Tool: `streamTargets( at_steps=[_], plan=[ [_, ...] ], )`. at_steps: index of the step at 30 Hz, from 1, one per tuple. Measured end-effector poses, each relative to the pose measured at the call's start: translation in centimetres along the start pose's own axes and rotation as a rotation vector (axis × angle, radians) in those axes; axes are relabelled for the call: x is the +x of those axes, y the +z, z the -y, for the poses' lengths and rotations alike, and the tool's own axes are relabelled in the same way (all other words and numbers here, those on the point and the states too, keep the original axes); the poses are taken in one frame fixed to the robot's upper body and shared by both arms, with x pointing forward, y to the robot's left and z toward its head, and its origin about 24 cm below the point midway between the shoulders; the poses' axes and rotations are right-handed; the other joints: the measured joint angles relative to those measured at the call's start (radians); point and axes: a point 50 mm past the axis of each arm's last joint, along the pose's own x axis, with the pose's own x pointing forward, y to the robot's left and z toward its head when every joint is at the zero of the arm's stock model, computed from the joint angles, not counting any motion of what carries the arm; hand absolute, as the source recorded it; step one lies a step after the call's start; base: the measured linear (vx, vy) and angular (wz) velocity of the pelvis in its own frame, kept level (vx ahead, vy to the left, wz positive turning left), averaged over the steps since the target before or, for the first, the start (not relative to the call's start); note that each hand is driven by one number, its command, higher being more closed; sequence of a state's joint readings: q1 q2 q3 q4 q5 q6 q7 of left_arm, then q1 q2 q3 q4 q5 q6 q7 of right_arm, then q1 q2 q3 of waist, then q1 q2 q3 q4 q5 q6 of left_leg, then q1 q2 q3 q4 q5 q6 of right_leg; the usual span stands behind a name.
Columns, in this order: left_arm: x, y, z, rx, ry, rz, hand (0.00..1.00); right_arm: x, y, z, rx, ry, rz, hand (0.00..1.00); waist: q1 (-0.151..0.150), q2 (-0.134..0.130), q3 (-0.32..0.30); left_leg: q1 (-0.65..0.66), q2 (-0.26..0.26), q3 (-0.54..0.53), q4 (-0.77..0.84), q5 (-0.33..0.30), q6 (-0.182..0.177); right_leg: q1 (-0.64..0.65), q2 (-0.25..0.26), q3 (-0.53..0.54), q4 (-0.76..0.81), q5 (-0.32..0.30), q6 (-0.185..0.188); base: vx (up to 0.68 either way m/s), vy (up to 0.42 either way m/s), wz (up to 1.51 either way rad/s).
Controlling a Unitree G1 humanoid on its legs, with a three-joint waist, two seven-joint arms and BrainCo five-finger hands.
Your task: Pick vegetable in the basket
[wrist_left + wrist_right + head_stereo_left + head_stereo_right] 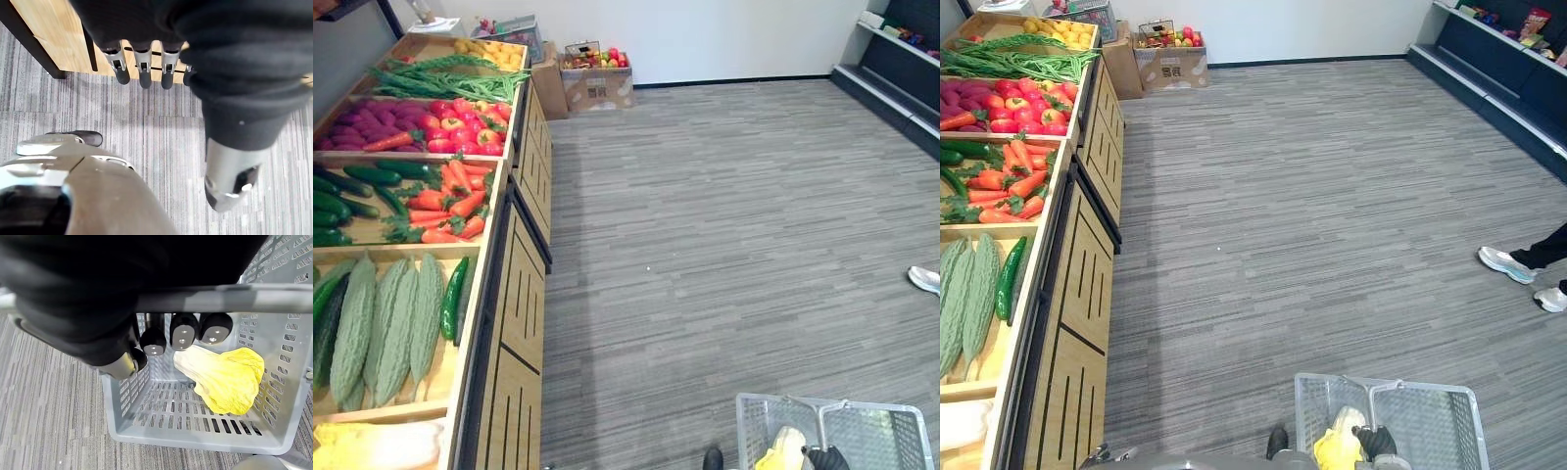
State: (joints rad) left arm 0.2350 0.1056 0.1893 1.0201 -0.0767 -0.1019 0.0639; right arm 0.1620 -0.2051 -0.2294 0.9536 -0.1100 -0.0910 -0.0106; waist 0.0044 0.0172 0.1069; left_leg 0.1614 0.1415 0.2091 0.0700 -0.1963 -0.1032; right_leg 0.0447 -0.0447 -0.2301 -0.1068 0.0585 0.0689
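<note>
1. R hand [183,333] is curled round the basket handle [254,297] — basket [132,396] hangs above the carpet.
2. A yellow leafy veg [225,379] is seen lying inside, on the slatted bottom.
3. L hand [142,68] — fingers relaxed, nothing held, near wooden display stand [54,29].

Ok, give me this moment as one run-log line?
right hand: shut on basket handle | basket: yellow leafy vegetable inside | left hand: open, empty, by wooden stand | next pick: not begun
</note>
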Motion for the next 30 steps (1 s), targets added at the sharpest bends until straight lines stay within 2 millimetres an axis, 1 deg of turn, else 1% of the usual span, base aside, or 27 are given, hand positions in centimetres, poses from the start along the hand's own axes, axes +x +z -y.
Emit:
streamTargets(
  at_steps=[1,3,4,6,7,8,9,10,11,12,13,14,15,16,17,18,19,20,21,22,23,24,25,26,27,29,30],
  plan=[
    [-0.1,-0.1,-0.1,-0.019,0.013,-0.004,0.00,0.0,0.1,0.0,0.000,-0.003,0.008,1.00,0.000,0.005,0.000,0.002,0.007,0.005,0.017,-0.001,-0.016,0.001,0.006,-0.023,0.011,0.000,0.000,0.05,-0.064,-0.23],
    [-0.1,-0.2,0.0,-0.038,0.026,-0.006,0.00,0.0,0.2,0.1,-0.002,-0.005,0.021,1.00,0.002,0.010,0.003,0.000,0.015,0.017,0.067,0.000,-0.019,-0.004,0.004,-0.057,0.062,-0.020,-0.006,0.02,-0.075,-0.25],
    [-0.1,-0.1,-0.1,-0.042,0.035,-0.002,0.00,0.0,0.2,0.1,-0.002,-0.004,0.023,1.00,0.004,0.004,0.008,-0.008,0.012,0.024,0.128,0.000,-0.019,-0.003,-0.011,-0.065,0.109,-0.059,-0.017,-0.03,-0.040,-0.09],
    [-0.1,0.5,-0.1,-0.045,0.047,0.019,0.00,-0.1,-0.1,0.1,-0.002,-0.004,0.015,1.00,0.005,-0.006,0.015,-0.082,0.028,0.022,0.342,0.003,-0.021,-0.004,-0.035,-0.065,0.176,-0.117,-0.025,-0.06,-0.010,0.01],
    [-0.1,0.6,-0.1,-0.046,0.049,0.027,0.00,-0.2,-0.3,0.1,-0.003,-0.005,0.010,1.00,0.006,0.004,0.021,-0.138,0.053,0.024,0.455,0.013,-0.032,-0.004,-0.034,-0.065,0.196,-0.144,-0.032,-0.05,-0.015,0.01],
    [-0.2,0.5,-0.2,-0.046,0.051,0.027,0.00,-0.2,-0.3,0.1,-0.007,-0.002,0.007,1.00,0.007,-0.002,0.024,-0.185,0.075,0.025,0.566,0.042,-0.020,0.001,-0.028,-0.066,0.201,-0.153,-0.035,-0.01,-0.068,-0.07],
    [-0.3,0.2,-0.4,-0.047,0.055,0.016,0.00,-0.2,-0.3,0.0,-0.010,0.001,0.006,1.00,0.016,0.011,0.032,-0.236,0.099,0.030,0.667,0.113,-0.023,0.019,-0.025,-0.060,0.199,-0.157,-0.041,0.03,-0.073,-0.09],
    [-0.3,0.1,-0.4,-0.046,0.055,0.014,0.00,-0.2,-0.4,0.0,-0.011,0.000,0.003,1.00,0.022,-0.008,0.037,-0.259,0.101,0.027,0.709,0.158,-0.018,0.027,-0.031,-0.055,0.199,-0.159,-0.043,0.06,-0.092,-0.09],
    [-0.4,-0.2,-0.3,-0.045,0.052,0.006,0.00,-0.2,-0.5,0.2,-0.010,-0.005,-0.003,1.00,0.032,-0.011,0.048,-0.297,0.101,0.025,0.771,0.182,-0.010,0.037,-0.045,-0.049,0.199,-0.166,-0.046,0.07,-0.061,0.06],
    [-0.5,-0.6,-0.2,-0.048,0.051,-0.005,0.00,-0.1,-0.3,0.6,-0.005,-0.019,-0.003,1.00,0.032,-0.005,0.056,-0.320,0.097,0.029,0.770,0.123,0.000,0.049,-0.056,-0.049,0.201,-0.171,-0.046,0.07,-0.048,0.10],
    [-0.5,-0.7,-0.2,-0.045,0.047,-0.009,0.00,-0.1,-0.2,0.8,-0.009,-0.026,-0.003,1.00,0.033,-0.002,0.059,-0.331,0.094,0.032,0.757,0.096,-0.001,0.052,-0.061,-0.050,0.201,-0.172,-0.045,0.07,-0.016,0.05],
    [-0.7,-1.2,-0.3,-0.041,0.045,-0.023,0.00,0.1,0.2,1.1,-0.011,-0.032,0.002,1.00,0.040,0.001,0.062,-0.340,0.084,0.039,0.688,0.064,-0.009,0.055,-0.073,-0.044,0.201,-0.175,-0.042,0.04,0.009,-0.06],
    [-0.9,-1.7,-0.4,-0.039,0.046,-0.034,0.00,0.1,0.3,1.2,-0.009,-0.036,0.006,1.00,0.040,0.001,0.062,-0.339,0.076,0.041,0.628,0.063,-0.009,0.056,-0.079,-0.041,0.201,-0.176,-0.039,0.07,0.041,-0.09],
    [-1.1,-2.4,-0.4,-0.041,0.042,-0.055,0.00,0.2,0.5,1.4,-0.012,-0.038,0.011,1.00,0.040,0.002,0.062,-0.332,0.060,0.038,0.491,0.068,-0.016,0.061,-0.091,-0.039,0.201,-0.182,-0.030,0.10,0.081,-0.03],
    [-1.3,-2.8,-0.2,-0.046,0.036,-0.066,0.00,0.2,0.6,1.5,-0.014,-0.039,0.015,1.00,0.040,0.004,0.062,-0.327,0.047,0.024,0.344,0.085,-0.025,0.061,-0.097,-0.038,0.203,-0.188,-0.020,0.11,0.104,-0.01],
    [-1.4,-3.1,-0.2,-0.048,0.035,-0.073,0.00,0.2,0.7,1.6,-0.017,-0.039,0.019,1.00,0.040,0.005,0.063,-0.322,0.044,0.022,0.271,0.099,-0.029,0.062,-0.098,-0.037,0.203,-0.192,-0.015,0.18,0.199,-0.05],
    [-1.6,-3.7,0.0,-0.052,0.034,-0.088,0.00,0.2,0.9,1.7,-0.025,-0.039,0.029,1.00,0.040,0.010,0.063,-0.315,0.046,0.019,0.148,0.129,-0.033,0.064,-0.098,-0.034,0.205,-0.200,-0.003,0.23,0.261,-0.10],
    [-1.9,-4.3,0.2,-0.055,0.032,-0.107,0.00,0.1,0.8,1.8,-0.029,-0.042,0.033,1.00,0.040,0.018,0.063,-0.313,0.050,0.016,0.070,0.144,-0.036,0.067,-0.098,-0.031,0.215,-0.212,0.014,0.26,0.293,-0.10],
    [-1.9,-4.6,0.4,-0.057,0.028,-0.120,0.00,0.1,0.7,2.1,-0.033,-0.047,0.034,1.00,0.040,0.028,0.063,-0.311,0.055,0.017,0.050,0.142,-0.039,0.071,-0.096,-0.031,0.221,-0.219,0.025,0.29,0.299,-0.09],
    [-2.0,-4.9,0.7,-0.058,0.023,-0.139,0.00,0.0,0.6,2.2,-0.036,-0.051,0.034,1.00,0.041,0.047,0.068,-0.296,0.056,0.025,0.048,0.155,-0.017,0.089,-0.102,-0.021,0.235,-0.237,0.052,0.31,0.307,-0.11],
    [-2.0,-5.0,0.7,-0.051,0.021,-0.138,0.00,-0.1,0.4,1.9,-0.038,-0.039,0.033,1.00,0.046,0.031,0.072,-0.291,0.024,0.046,0.080,0.109,-0.005,0.104,-0.136,-0.015,0.237,-0.241,0.055,0.30,0.279,-0.15],
    [-2.0,-5.0,0.8,-0.048,0.023,-0.135,0.00,-0.1,0.5,1.7,-0.042,-0.027,0.041,1.00,0.051,0.010,0.066,-0.293,0.010,0.054,0.096,0.089,0.008,0.107,-0.153,-0.011,0.247,-0.242,0.058,0.30,0.226,-0.12],
    [-1.8,-4.6,0.1,-0.016,0.035,-0.124,0.00,0.0,0.7,1.3,-0.045,-0.019,0.047,1.00,0.052,-0.005,0.071,-0.302,-0.015,0.060,0.139,0.053,0.024,0.104,-0.186,-0.004,0.265,-0.255,0.065,0.27,0.201,-0.05],
    [-1.8,-4.5,0.0,0.009,0.031,-0.118,0.00,0.0,0.8,1.0,-0.055,-0.012,0.050,1.00,0.050,-0.021,0.075,-0.308,-0.041,0.067,0.185,0.015,0.039,0.109,-0.221,0.004,0.268,-0.277,0.088,0.30,0.246,-0.05],
    [-1.7,-4.4,-0.1,0.023,0.029,-0.118,0.00,0.0,0.7,0.9,-0.066,-0.012,0.048,1.00,0.049,-0.034,0.068,-0.323,-0.056,0.073,0.240,-0.022,0.054,0.117,-0.243,0.010,0.267,-0.289,0.102,0.22,0.211,-0.08],
    [-1.7,-4.4,-0.1,0.042,0.015,-0.115,0.00,0.0,0.7,1.0,-0.082,-0.013,0.047,1.00,0.053,-0.038,0.050,-0.333,-0.074,0.085,0.297,-0.070,0.071,0.125,-0.271,0.018,0.266,-0.309,0.100,0.26,0.216,-0.10],
    [-1.5,-3.8,-0.4,0.075,0.012,-0.100,0.00,-0.1,0.5,1.0,-0.102,-0.012,0.040,1.00,0.052,-0.050,0.037,-0.332,-0.105,0.085,0.318,-0.113,0.084,0.140,-0.299,0.019,0.269,-0.329,0.084,0.38,0.237,-0.02]
  ],
)
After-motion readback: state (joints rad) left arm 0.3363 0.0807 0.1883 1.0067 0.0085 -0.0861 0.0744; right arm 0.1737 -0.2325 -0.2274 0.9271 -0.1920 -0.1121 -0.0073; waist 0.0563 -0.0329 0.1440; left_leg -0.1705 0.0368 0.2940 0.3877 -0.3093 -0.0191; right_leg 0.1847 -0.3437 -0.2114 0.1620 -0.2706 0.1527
